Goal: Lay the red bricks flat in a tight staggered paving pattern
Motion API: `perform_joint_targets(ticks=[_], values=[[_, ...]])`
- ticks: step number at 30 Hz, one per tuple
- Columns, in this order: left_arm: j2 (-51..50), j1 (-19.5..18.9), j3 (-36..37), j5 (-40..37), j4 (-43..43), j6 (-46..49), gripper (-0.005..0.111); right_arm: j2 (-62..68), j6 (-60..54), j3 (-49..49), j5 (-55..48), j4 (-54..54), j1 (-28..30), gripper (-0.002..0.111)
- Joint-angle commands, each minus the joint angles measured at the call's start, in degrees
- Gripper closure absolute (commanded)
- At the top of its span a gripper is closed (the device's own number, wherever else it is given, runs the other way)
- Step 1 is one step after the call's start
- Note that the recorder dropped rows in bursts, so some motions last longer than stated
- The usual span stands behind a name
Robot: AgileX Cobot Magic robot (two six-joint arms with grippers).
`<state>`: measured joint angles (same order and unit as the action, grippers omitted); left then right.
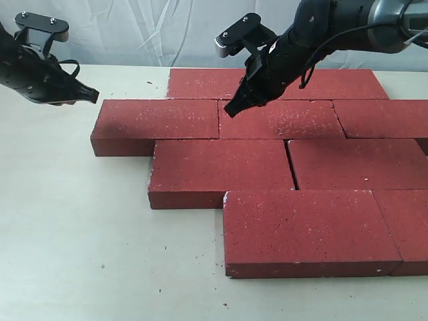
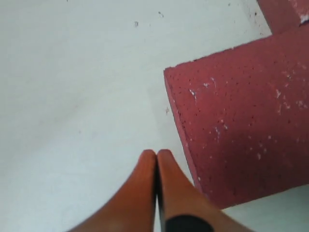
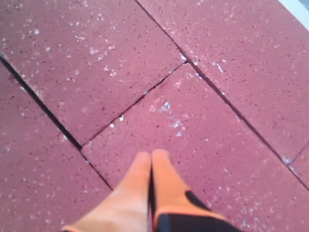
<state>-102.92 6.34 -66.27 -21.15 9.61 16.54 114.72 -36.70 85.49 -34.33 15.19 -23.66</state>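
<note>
Several dark-red speckled bricks lie flat in staggered rows on the pale table (image 1: 73, 227). The leftmost brick of the second row (image 1: 157, 122) (image 2: 246, 121) sticks out past the others. My left gripper (image 1: 93, 95) (image 2: 156, 153) hovers just left of that brick's end, shut and holding nothing. Over the middle brick of that row (image 1: 284, 119) (image 3: 203, 140), near its joint with the leftmost one, my right gripper (image 1: 231, 111) (image 3: 151, 154) points down, shut and empty. A narrow gap (image 1: 290, 164) separates the two bricks of the third row.
The front row brick (image 1: 307, 231) sits nearest the camera, with another (image 1: 411, 227) cut off at the right edge. A pale backdrop (image 1: 147, 27) closes the far side. Small dark crumbs (image 1: 164, 251) dot the table in front.
</note>
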Motion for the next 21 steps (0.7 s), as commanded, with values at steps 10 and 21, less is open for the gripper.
perform_joint_targets(ticks=[10, 21], values=[[6.83, -1.28, -2.68, -12.88, -0.3, 0.02, 0.107, -7.27, 30.03, 1.63, -19.98, -33.35, 1.52, 0.109], [18.37, -6.79, 4.21, -12.51, -3.71, -1.37, 0.107, -22.21, 30.28, -14.52, -12.19, -24.75, 19.41, 0.109]])
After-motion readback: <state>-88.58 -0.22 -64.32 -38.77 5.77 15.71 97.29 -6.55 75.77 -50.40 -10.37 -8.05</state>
